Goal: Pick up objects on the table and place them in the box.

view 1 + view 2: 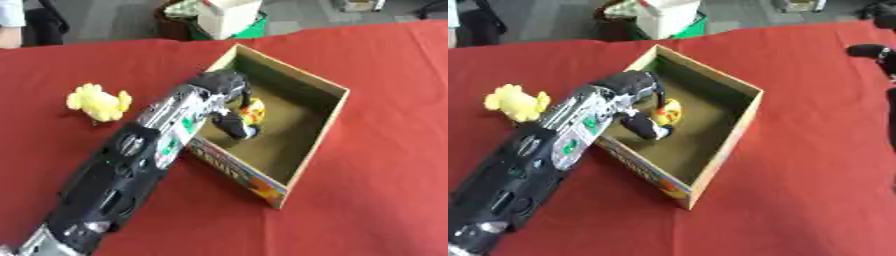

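Red cloth covers our table; our left robot hand reaches into the box at frame centre, fingers curled round a yellow-orange toy; yellow plush lies left.

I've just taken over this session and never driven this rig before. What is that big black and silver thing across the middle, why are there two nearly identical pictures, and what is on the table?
The two pictures come from the two eyes of one camera in the robot's head, looking down at the same moment. The black and silver bulk is the robot's left arm, coming in from the lower left. Its left hand reaches over the wall into the open cardboard box and has its fingers at a small yellow and orange object inside; whether they grip it I cannot tell. The box stands on a red tablecloth. A fluffy yellow toy lies on the cloth to the left of the arm, still outside the box. In the right eye view, dark parts at the right edge look like the right hand; its fingers are unclear.
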### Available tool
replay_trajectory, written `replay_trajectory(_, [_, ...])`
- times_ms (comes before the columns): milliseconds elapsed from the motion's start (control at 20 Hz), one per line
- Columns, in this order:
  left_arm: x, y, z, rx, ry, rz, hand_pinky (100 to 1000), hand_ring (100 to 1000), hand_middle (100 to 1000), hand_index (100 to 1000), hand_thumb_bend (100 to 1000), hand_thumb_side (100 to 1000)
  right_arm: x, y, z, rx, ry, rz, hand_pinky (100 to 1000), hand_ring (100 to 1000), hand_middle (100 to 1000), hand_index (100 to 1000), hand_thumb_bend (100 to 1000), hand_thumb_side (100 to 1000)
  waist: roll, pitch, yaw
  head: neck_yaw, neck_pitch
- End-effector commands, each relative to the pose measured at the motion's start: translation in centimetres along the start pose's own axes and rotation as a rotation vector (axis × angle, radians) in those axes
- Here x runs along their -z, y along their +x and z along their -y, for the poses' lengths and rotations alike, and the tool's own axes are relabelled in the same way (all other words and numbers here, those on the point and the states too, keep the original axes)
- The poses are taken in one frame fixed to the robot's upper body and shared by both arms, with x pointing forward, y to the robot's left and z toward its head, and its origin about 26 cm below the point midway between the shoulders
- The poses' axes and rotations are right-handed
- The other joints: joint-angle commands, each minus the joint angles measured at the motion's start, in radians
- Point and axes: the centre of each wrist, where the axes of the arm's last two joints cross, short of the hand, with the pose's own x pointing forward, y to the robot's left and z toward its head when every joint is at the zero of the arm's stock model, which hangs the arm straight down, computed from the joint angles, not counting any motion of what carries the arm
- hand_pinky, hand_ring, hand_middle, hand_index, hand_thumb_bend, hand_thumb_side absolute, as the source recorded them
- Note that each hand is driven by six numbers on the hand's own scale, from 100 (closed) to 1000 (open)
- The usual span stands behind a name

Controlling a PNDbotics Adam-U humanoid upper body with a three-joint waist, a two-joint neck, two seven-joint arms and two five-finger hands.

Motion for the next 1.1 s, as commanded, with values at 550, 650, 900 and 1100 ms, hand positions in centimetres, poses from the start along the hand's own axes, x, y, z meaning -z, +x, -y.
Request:
replay_trajectory(550, [-3.7,0.7,-4.4,-0.029,0.173,0.079,668,716,781,926,330,512,0.4,0.6,0.2,-0.006,0.007,0.02,671,901,688,868,100,1000,-0.014,-0.032,0.016,0.0,0.003])
replay_trajectory(650, [-5.6,0.4,-6.0,-0.054,0.253,0.099,668,712,773,922,315,505,0.4,0.7,0.3,-0.009,0.005,0.02,671,900,688,868,100,1000,-0.014,-0.034,0.022,-0.005,0.008])
replay_trajectory(900, [-10.7,-2.7,-9.2,-0.048,0.384,0.057,691,743,791,937,347,514,0.0,0.7,0.7,-0.028,-0.001,0.013,671,900,689,868,100,1000,-0.011,-0.042,0.045,-0.021,0.023])
replay_trajectory(1100, [-12.8,-6.0,-10.0,-0.017,0.373,-0.051,738,783,815,948,430,560,-0.2,0.7,0.9,-0.04,-0.002,0.006,671,900,689,868,100,1000,-0.008,-0.046,0.057,-0.02,0.029])
